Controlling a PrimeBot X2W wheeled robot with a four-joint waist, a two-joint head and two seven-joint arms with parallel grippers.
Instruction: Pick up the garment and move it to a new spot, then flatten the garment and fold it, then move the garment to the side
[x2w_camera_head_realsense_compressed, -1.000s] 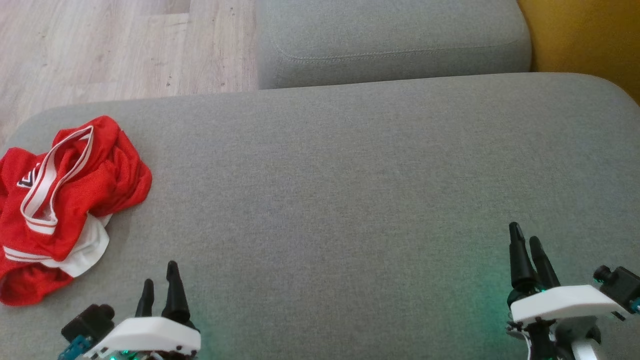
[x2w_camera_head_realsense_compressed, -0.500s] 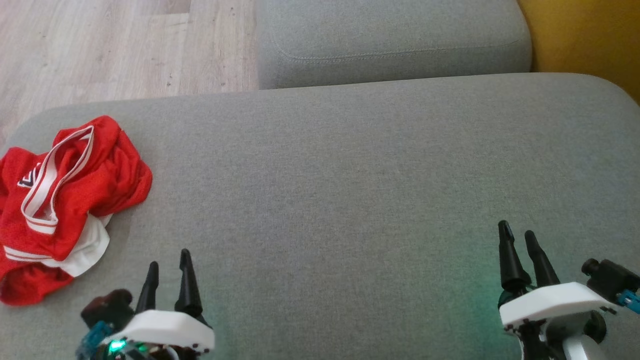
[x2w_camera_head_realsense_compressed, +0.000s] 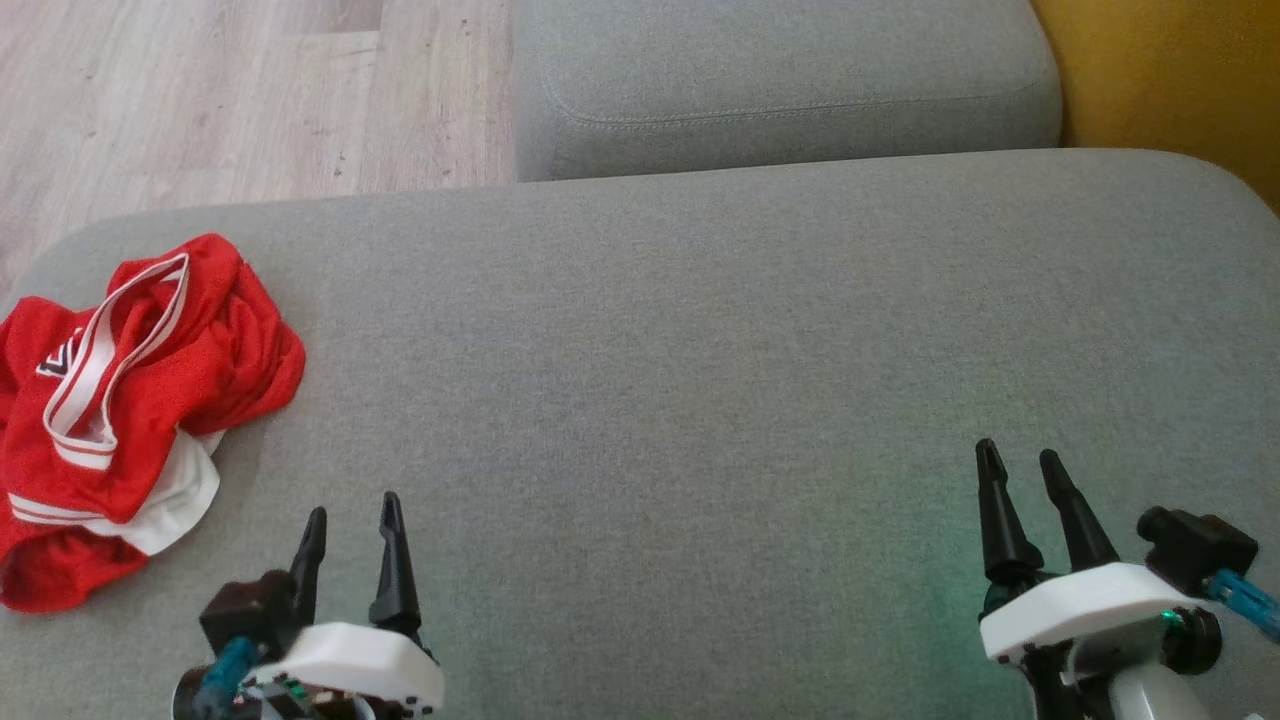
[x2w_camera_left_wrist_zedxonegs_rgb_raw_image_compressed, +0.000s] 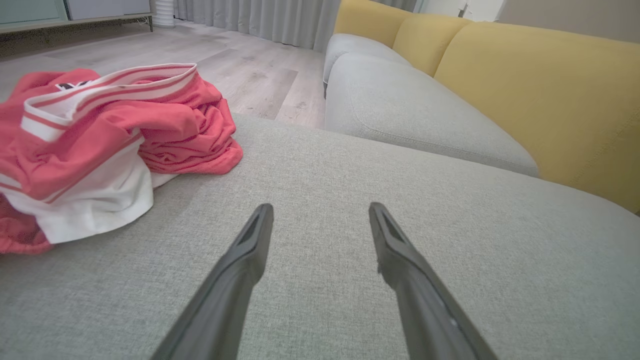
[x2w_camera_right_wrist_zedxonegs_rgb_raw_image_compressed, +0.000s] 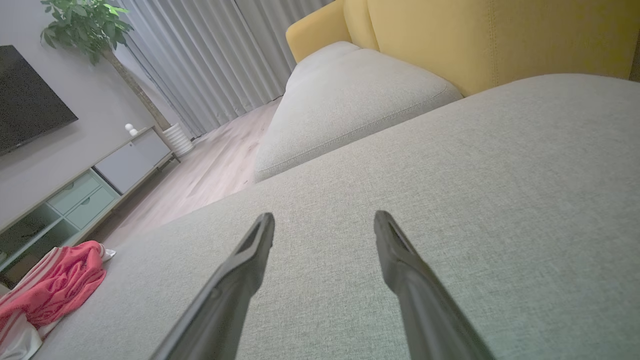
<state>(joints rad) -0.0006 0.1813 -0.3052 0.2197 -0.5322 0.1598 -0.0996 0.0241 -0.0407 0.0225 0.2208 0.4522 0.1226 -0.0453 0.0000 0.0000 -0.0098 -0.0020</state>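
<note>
Black fingers stand spread apart on my two hands, left hand (x2w_camera_head_realsense_compressed: 352, 508) and right hand (x2w_camera_head_realsense_compressed: 1017, 452), both empty above one grey seat cushion (x2w_camera_head_realsense_compressed: 700, 380). One crumpled red garment (x2w_camera_head_realsense_compressed: 130, 400) with white bands lies at that cushion's left end, near my left hand, not touching. A second cushion (x2w_camera_head_realsense_compressed: 780, 90) sits beyond.

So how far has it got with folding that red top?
Nothing looks done yet: the red garment lies crumpled at the left end of the grey cushion. Nothing is in hand either; the left gripper and right gripper hover open and empty, the left one nearer the cloth. Picking it up, moving, flattening, folding and setting aside are all left.
</note>
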